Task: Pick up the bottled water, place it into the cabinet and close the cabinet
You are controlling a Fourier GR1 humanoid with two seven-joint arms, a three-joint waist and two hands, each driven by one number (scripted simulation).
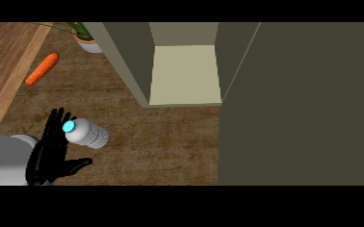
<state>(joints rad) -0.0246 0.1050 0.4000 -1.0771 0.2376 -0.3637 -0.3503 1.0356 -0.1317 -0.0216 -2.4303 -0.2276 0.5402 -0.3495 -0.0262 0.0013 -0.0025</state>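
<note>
bottled water (91, 134) beside flat left hand (47, 155), carrot (43, 69), potted plant (88, 44), cabinet (132, 53) beyond

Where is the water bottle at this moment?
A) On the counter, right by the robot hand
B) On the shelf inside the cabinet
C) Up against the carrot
A: the bottled water is on the wooden counter right by the open left robot hand, outside the open cabinet and well apart from the carrot.

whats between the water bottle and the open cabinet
Nothing: in the head view, only bare wooden counter lies between the bottle and the cabinet.
</note>
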